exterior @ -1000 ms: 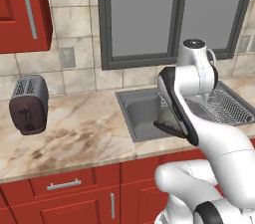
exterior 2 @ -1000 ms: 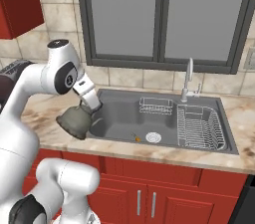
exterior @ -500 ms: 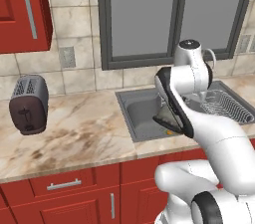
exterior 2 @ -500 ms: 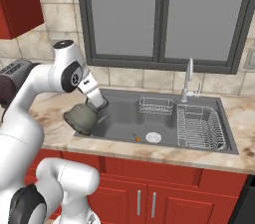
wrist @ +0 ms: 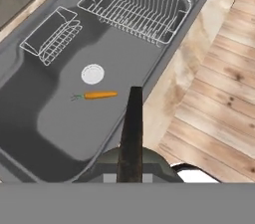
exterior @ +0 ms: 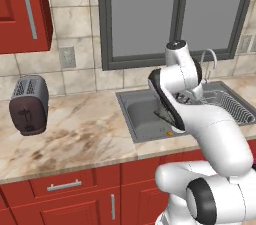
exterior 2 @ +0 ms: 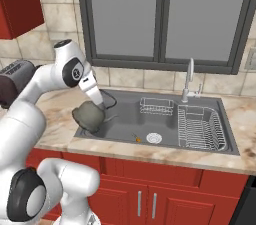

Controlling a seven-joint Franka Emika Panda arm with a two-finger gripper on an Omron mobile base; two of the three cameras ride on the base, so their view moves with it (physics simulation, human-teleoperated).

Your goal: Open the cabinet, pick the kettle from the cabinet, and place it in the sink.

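The grey-green kettle (exterior 2: 88,116) hangs at the left end of the grey sink (exterior 2: 165,121), well above the basin floor. My gripper (exterior 2: 101,105) is shut on its dark arched handle (wrist: 132,133), which rises up the middle of the hand view with the kettle's dome (wrist: 158,164) below it. From the left base view my forearm covers the kettle, and the sink (exterior: 140,114) lies behind the arm. The red wall cabinet (exterior: 17,9) with its long silver bar handle (exterior: 28,6) hangs at the upper left.
A small carrot (wrist: 97,95) lies on the sink floor near the drain (wrist: 92,73). A wire dish rack (exterior 2: 200,126) takes up the sink's right part, with a small wire basket (exterior 2: 155,105) and the chrome faucet (exterior 2: 188,79) behind. A toaster (exterior: 28,104) stands on the counter at left.
The arm has carried the kettle to the right, from over the counter's edge to the left end of the basin, and a little lower. The gripper has stayed shut on the handle.
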